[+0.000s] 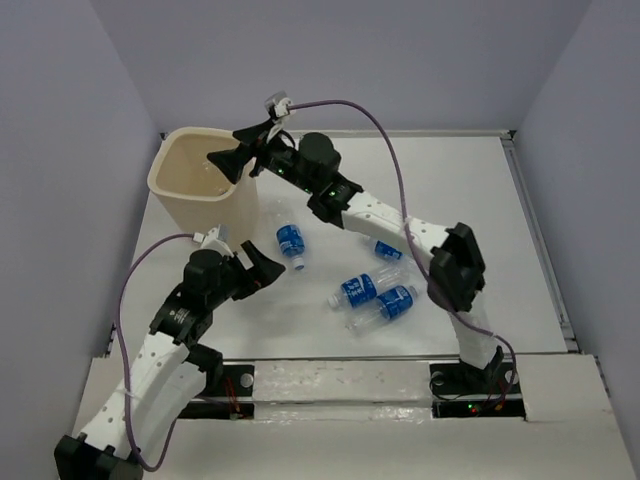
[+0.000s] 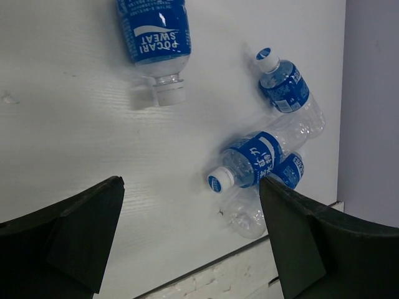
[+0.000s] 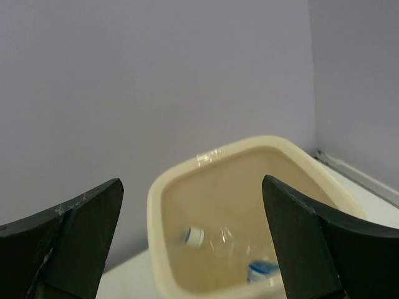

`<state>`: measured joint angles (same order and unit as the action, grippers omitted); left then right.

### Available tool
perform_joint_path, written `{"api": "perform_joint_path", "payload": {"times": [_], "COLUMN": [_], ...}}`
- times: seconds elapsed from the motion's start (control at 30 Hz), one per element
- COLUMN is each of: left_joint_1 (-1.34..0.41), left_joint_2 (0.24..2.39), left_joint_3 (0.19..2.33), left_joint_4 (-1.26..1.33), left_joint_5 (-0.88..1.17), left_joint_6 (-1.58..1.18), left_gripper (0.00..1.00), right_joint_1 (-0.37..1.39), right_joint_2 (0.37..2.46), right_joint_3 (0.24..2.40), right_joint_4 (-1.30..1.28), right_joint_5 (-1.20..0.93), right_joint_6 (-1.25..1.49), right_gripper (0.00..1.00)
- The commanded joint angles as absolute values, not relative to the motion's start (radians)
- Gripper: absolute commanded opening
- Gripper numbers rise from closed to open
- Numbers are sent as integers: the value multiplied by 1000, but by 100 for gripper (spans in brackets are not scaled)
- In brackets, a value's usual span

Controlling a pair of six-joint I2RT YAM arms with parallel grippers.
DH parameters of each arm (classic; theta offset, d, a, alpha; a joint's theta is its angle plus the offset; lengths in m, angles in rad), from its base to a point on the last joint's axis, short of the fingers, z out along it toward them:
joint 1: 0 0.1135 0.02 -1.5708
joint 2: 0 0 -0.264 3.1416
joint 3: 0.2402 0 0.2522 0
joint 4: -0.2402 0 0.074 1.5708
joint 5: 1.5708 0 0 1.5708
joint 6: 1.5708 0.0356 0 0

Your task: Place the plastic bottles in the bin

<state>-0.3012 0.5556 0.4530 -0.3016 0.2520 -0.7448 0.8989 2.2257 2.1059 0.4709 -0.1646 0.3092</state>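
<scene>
The cream-beige bin (image 1: 168,186) stands at the far left of the table. My right gripper (image 1: 240,152) is open and empty, held above the bin's right rim. In the right wrist view the bin's mouth (image 3: 163,187) lies below the open right gripper (image 3: 192,187), and a blurred clear bottle (image 3: 224,240) with a white cap is inside it. My left gripper (image 1: 262,268) is open and empty, low over the table. Bottles lie on the table: one (image 1: 290,241) near the bin, one (image 1: 385,250) under the right arm, and two together (image 1: 357,289) (image 1: 392,303).
The left wrist view shows the open left gripper (image 2: 190,184) above bare white table, with bottles beyond it: one at the top (image 2: 156,37), one at the right (image 2: 287,87), two stacked (image 2: 252,161). The table's near edge (image 2: 206,268) runs below.
</scene>
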Motion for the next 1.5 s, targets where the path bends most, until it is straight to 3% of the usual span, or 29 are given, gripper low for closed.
{"api": "perform_joint_path", "payload": {"times": [0.0,0.17,0.43,0.67,0.8,1.03,1.23,1.47], "left_joint_1": [-492,-681,-718,-715,-683,-629,-626,-626], "left_joint_2": [659,885,1240,1486,1612,1749,1761,1750], "left_joint_3": [503,566,709,837,934,1011,1006,957], "left_joint_4": [-170,-101,-31,54,80,133,167,221], "left_joint_5": [31,-288,-655,-791,-762,-689,-666,-606], "left_joint_6": [-825,-854,-844,-782,-721,-678,-641,-627], "left_gripper": [99,99,99,99,99,93,61,43], "right_joint_1": [897,862,805,796,796,787,684,551], "right_joint_2": [1852,1533,1091,875,815,931,1142,1408], "right_joint_3": [1769,1393,938,717,678,776,879,1081], "right_joint_4": [515,362,85,-84,-181,-501,-531,-572], "right_joint_5": [-124,-68,44,38,86,366,358,305], "right_joint_6": [229,230,331,405,428,445,332,135], "right_gripper": [97,95,95,95,95,97,99,100]}}
